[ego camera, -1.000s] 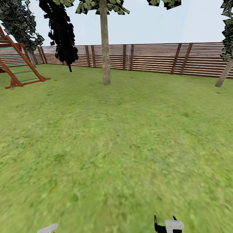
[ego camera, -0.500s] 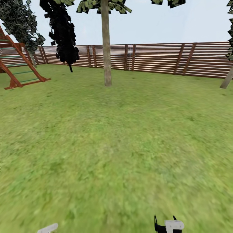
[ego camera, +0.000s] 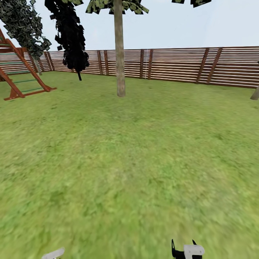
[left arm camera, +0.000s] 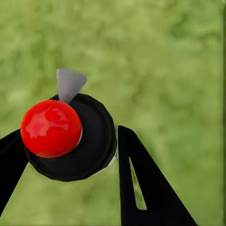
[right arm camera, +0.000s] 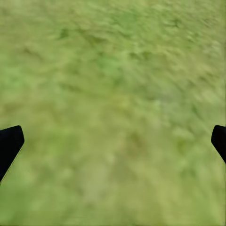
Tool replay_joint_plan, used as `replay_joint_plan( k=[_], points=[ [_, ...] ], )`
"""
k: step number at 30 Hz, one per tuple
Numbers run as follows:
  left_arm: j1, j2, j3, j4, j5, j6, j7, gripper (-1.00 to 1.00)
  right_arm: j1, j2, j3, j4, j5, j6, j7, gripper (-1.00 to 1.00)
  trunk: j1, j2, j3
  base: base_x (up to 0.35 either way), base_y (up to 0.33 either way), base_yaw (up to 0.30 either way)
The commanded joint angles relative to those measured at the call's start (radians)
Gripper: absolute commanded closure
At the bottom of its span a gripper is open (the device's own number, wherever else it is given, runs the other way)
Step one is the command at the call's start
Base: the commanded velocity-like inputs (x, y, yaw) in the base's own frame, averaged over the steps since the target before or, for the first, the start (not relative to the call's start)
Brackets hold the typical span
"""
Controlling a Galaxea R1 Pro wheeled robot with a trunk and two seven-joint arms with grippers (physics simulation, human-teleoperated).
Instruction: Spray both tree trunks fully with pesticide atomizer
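Atomizer in your left gripper, tree straight ahead across the lawn

Nearest to you, your left gripper [left arm camera: 66,155] is clamped on the pesticide atomizer [left arm camera: 70,139]: in the left wrist view its two black fingers [left arm camera: 146,188] sit tight against either side of the round black body, with the red ball-shaped cap facing the camera and a grey nozzle tip poking out past it over the grass. Your right gripper [right arm camera: 113,141] is spread wide and holds nothing; in the right wrist view its black fingertips [right arm camera: 9,143] stand at opposite edges with only blurred turf between them. In the head view, you see a small part of each arm at the lower edge.

Beyond that, the green lawn [ego camera: 136,162] stretches ahead of you. One tree [ego camera: 119,46] stands upright near the far side, its pale mottled tree trunk [ego camera: 120,64] a little to the left of centre. At the far right edge you can make out the leaning base of another trunk [ego camera: 255,94]. To your left stands a red-brown wooden climbing frame [ego camera: 21,72], and behind it a black cypress [ego camera: 72,39]. A brown slatted fence [ego camera: 180,66] closes off the back.
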Motion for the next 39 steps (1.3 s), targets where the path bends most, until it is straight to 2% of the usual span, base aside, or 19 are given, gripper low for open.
replay_joint_plan(
  k=[1,39],
  points=[
    [-0.001,0.000,0.009,0.001,-0.010,-0.004,0.001,1.00,-0.001,0.000,-0.004,0.000,0.011,-0.001,-0.007,-1.00,0.000,0.000,-0.001,0.338,0.000,0.000],
    [-0.001,0.000,0.009,0.001,-0.010,-0.004,0.001,1.00,-0.001,0.002,-0.004,0.000,0.011,-0.001,-0.007,-1.00,0.000,0.000,-0.001,0.338,0.000,0.000]
  ],
)
